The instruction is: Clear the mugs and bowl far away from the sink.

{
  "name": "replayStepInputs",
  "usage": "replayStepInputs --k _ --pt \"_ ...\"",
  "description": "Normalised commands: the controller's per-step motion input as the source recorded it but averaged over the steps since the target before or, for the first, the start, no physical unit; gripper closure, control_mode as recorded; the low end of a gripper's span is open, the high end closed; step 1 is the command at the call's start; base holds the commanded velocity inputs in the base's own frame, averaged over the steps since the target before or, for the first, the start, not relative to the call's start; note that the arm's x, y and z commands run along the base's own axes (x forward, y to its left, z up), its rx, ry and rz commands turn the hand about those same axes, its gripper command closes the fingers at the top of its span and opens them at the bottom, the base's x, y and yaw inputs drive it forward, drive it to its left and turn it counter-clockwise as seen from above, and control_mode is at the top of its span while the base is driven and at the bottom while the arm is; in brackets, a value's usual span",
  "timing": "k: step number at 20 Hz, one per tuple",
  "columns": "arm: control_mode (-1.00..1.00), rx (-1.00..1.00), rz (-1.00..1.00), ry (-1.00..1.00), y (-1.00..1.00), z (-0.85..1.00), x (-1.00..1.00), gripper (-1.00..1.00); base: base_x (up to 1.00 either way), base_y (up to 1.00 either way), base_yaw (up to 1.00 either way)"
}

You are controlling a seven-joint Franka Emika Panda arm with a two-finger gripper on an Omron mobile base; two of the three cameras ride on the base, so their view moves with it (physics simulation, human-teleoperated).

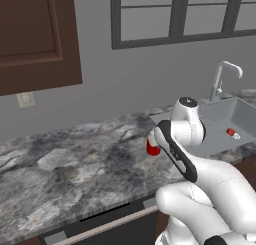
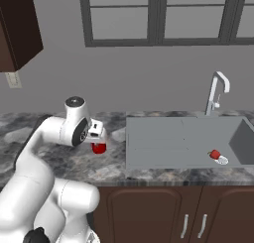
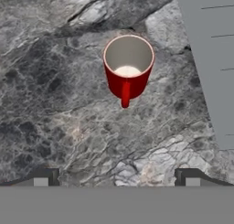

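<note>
Looking through the left base view first, I've got the arm bent over the marbled countertop, and the red mug peeks out just past the wrist, mostly hidden behind it. Off to the far side of the hand the grey sink opens up, faucet standing at its back edge, and there's a small red-and-white object lying down in the basin; I can't tell what it is from here. Over to the right base view: the hand sits above the counter, short of the mug, which shows just under the gripper body on the stone, close beside the sink's ribbed drainboard but not on it. The same little red-and-white thing lies well away from the hand, at the far end of the sink. Now the hand view: I'm staring down into the mug, upright, pale grey inside, its red handle turned toward the fingertips. It stands ahead of the hand and apart from it. The two finger tips sit wide apart at the bottom corners, spread fully, nothing between them, hand released. The drainboard's edge runs along one side, near the mug without touching it.
</note>
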Motion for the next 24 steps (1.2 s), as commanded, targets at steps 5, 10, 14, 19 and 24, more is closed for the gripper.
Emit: replayStepInputs --k 5,10,14,19,24 --pt "-1.0 0.0 0.0 0.01 0.0 -0.37 0.38 -1.0 0.0 0.0 0.0" --pt "-1.0 0.0 0.0 0.01 0.0 -0.36 0.34 -1.0 0.0 0.0 0.0" --pt "-1.0 0.0 0.0 0.0 0.0 -0.23 0.32 -1.0 0.0 0.0 0.0" --pt "-1.0 0.0 0.0 0.0 0.0 -0.2 0.36 -1.0 0.0 0.0 0.0" --pt "-1.0 0.0 0.0 0.01 0.0 -0.27 0.25 -1.0 0.0 0.0 0.0"
